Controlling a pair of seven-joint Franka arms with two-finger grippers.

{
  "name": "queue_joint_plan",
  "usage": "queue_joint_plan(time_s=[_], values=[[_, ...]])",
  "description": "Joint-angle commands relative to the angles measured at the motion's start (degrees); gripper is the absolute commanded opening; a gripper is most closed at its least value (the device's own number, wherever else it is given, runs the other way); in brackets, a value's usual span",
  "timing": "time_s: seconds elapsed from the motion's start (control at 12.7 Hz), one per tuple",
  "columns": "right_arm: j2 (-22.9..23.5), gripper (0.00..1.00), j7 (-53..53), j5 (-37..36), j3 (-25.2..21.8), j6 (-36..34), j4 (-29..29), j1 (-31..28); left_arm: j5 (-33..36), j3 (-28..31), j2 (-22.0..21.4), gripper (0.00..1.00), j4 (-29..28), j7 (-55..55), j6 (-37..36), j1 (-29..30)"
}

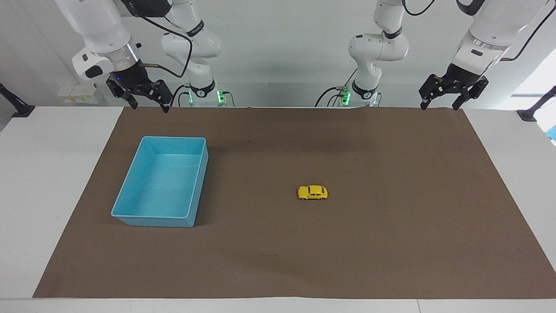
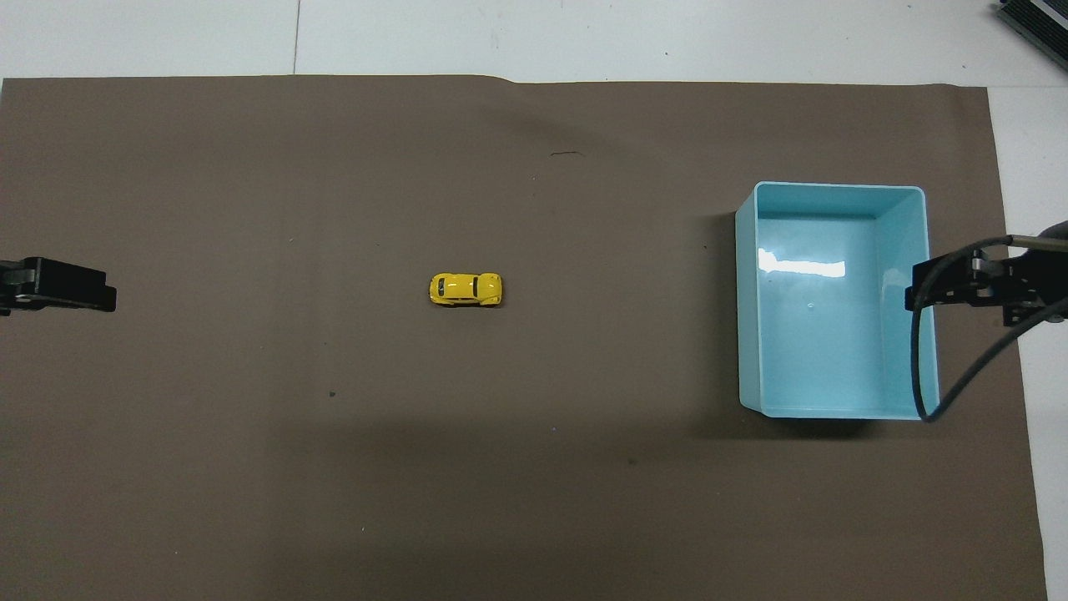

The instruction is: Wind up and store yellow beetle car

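Observation:
The yellow beetle car (image 1: 312, 192) stands on its wheels on the brown mat near the middle of the table; it also shows in the overhead view (image 2: 465, 289). The empty blue bin (image 1: 143, 215) sits toward the right arm's end (image 2: 909, 250). My left gripper (image 1: 438, 104) hangs open and empty, high over the mat's edge at the left arm's end; its tip shows in the overhead view (image 2: 71, 285). My right gripper (image 1: 147, 104) (image 2: 959, 284) hangs open and empty, high above the mat by the bin.
A brown mat (image 1: 391, 243) covers most of the white table (image 1: 43, 174). A black cable (image 2: 922, 367) loops from the right arm over the bin's corner. A dark object (image 2: 1035, 21) lies at the table's corner farthest from the robots, at the right arm's end.

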Motion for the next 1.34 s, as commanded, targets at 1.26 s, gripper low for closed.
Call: queue_joint_plan(time_s=[1.26], values=[[-0.54,1.00,-0.98,1.57,0.02,0.13,-0.33,-0.60,-3.73,-0.98,2.10,1.00,-12.16,-62.73,15.51,-9.04]])
